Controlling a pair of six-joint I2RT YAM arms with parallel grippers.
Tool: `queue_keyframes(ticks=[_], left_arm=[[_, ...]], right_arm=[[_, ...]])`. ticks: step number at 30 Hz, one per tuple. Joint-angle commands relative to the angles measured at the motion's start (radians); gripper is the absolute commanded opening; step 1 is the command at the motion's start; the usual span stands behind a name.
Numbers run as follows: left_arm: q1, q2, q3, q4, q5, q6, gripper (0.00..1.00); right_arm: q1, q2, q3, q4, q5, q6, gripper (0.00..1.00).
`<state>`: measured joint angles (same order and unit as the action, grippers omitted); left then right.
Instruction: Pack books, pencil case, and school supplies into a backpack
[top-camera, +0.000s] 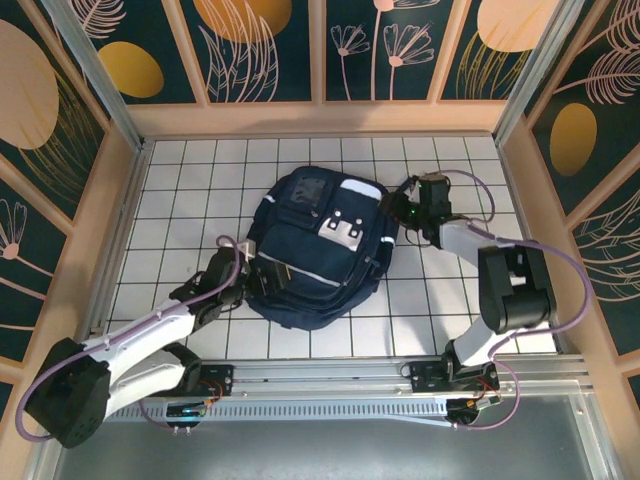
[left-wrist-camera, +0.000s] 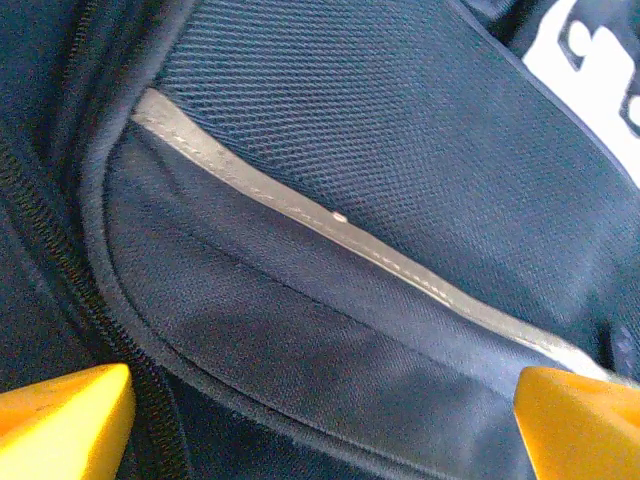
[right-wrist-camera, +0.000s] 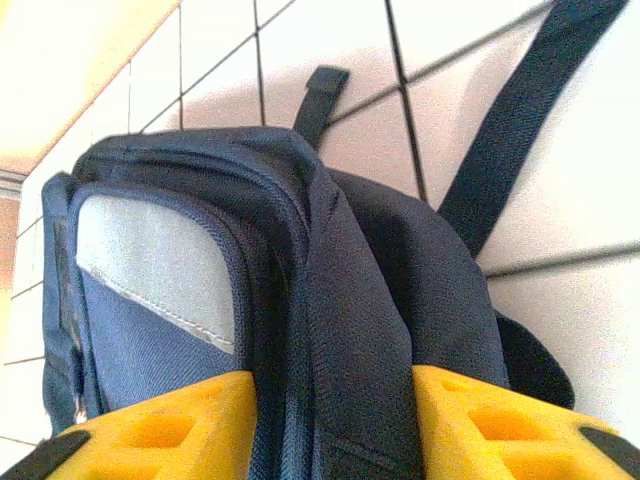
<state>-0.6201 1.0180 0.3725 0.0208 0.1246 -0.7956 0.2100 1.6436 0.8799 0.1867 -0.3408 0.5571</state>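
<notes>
**Right pincer** (right-wrist-camera: 335, 425): clamped on a ridge of navy cloth, both yellow fingers pressed against it. **Left pincer** (left-wrist-camera: 320, 430): spread wide and holding nothing, poised over a grey stripe (left-wrist-camera: 300, 212) on the front panel. The backpack (top-camera: 315, 250) lies at the middle of the desk (top-camera: 200, 170), flap patch upward.

We judge the step to be steadying the bag for zipper work. The right pinch should draw gently toward the desk's far right corner to tauten the cloth, and the left should close only on the zipper pull.

The top view gives both arms' placement. The wrist views give finger contact, and the right one shows a black strap (right-wrist-camera: 520, 130) lying across the tiles.
</notes>
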Motion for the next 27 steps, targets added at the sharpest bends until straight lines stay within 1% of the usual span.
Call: queue_keyframes(ticks=[1, 4, 6, 8, 10, 12, 14, 16, 17, 18, 19, 21, 22, 23, 24, 25, 27], left_arm=[[-0.057, -0.004, 0.021, 0.060, 0.028, -0.087, 0.96], [-0.076, 0.039, 0.069, 0.022, 0.046, -0.050, 0.96], [-0.075, 0.078, 0.108, 0.019, 0.106, 0.005, 0.97], [-0.076, 0.115, 0.163, -0.016, 0.138, 0.062, 0.98], [-0.076, 0.148, 0.197, -0.004, 0.192, 0.089, 0.98], [-0.076, 0.182, 0.212, 0.044, 0.289, 0.090, 0.98], [-0.076, 0.213, 0.241, 0.025, 0.330, 0.107, 0.99], [-0.076, 0.228, 0.280, -0.039, 0.333, 0.144, 0.99], [-0.076, 0.228, 0.303, -0.088, 0.337, 0.176, 0.99], [-0.075, 0.226, 0.348, -0.173, 0.320, 0.229, 0.99], [-0.075, 0.225, 0.399, -0.257, 0.275, 0.279, 0.99], [-0.071, 0.216, 0.515, -0.436, 0.104, 0.345, 0.99], [-0.062, 0.209, 0.570, -0.498, 0.006, 0.362, 0.99], [-0.042, 0.196, 0.608, -0.537, -0.069, 0.372, 0.99], [-0.007, 0.183, 0.646, -0.554, -0.101, 0.374, 0.99], [0.061, 0.169, 0.669, -0.555, -0.084, 0.377, 0.99], [0.227, 0.149, 0.679, -0.523, 0.007, 0.386, 0.99]], right_arm=[[0.051, 0.077, 0.081, 0.129, -0.040, -0.021, 0.47], [0.061, 0.156, 0.134, 0.164, -0.045, -0.018, 0.49], [0.065, 0.201, 0.164, 0.184, -0.057, -0.030, 0.51], [0.066, 0.237, 0.184, 0.200, -0.064, -0.049, 0.53], [0.063, 0.280, 0.221, 0.181, -0.071, -0.079, 0.54], [0.058, 0.314, 0.260, 0.145, -0.075, -0.090, 0.57], [0.050, 0.312, 0.272, 0.128, -0.076, -0.091, 0.60], [0.037, 0.280, 0.269, 0.116, -0.055, -0.091, 0.63], [0.028, 0.259, 0.276, 0.092, -0.036, -0.093, 0.66], [0.018, 0.239, 0.291, 0.053, -0.015, -0.102, 0.70], [0.008, 0.222, 0.306, 0.014, -0.004, -0.117, 0.73], [-0.017, 0.177, 0.335, -0.082, 0.029, -0.161, 0.84], [-0.032, 0.145, 0.341, -0.123, 0.066, -0.181, 0.92], [-0.047, 0.106, 0.334, -0.157, 0.097, -0.199, 0.99], [-0.058, 0.066, 0.322, -0.178, 0.134, -0.209, 0.99], [-0.073, 0.014, 0.298, -0.197, 0.172, -0.225, 0.99], [-0.080, -0.095, 0.230, -0.216, 0.286, -0.259, 0.99]])
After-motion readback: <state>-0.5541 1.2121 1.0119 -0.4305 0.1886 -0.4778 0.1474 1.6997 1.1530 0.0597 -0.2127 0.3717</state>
